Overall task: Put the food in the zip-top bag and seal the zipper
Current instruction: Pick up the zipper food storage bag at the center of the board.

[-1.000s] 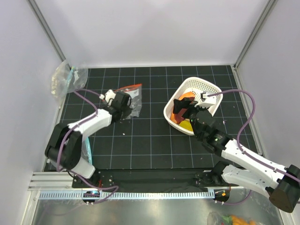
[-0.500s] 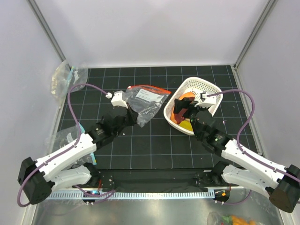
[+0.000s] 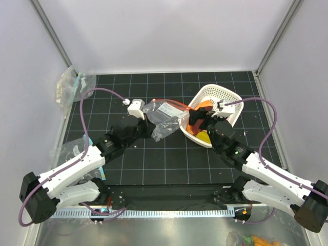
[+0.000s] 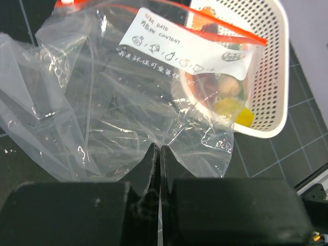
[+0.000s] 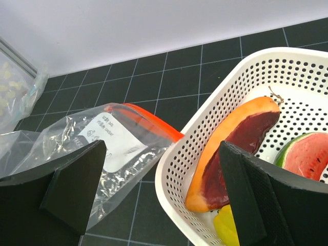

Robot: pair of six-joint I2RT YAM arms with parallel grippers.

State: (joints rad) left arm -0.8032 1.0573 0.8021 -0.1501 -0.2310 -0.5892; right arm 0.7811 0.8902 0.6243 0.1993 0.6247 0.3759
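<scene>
Desk [image 3: 154, 159]: black gridded top between pale walls.
Change: my left end effector [image 3: 145, 127], pinched shut on the bag [image 3: 165, 114] at its bottom edge, has lifted it up against the basket [image 3: 229, 94].
Other side: right end effector [image 3: 197, 119] has its jaws wide and empty above the food [image 5: 241, 138] lying in the basket.
Meaning: I judge loading can start; nothing in this bag.

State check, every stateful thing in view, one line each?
left gripper: shut, pinching the zip-top bag
right gripper: open, holding nothing, above the basket
zip-top bag: crumpled, no food inside, top edge beside the basket
zipper: open or sealed, cannot tell
food: some in the basket, some in other bags at the edges
basket: upright on the table
</scene>
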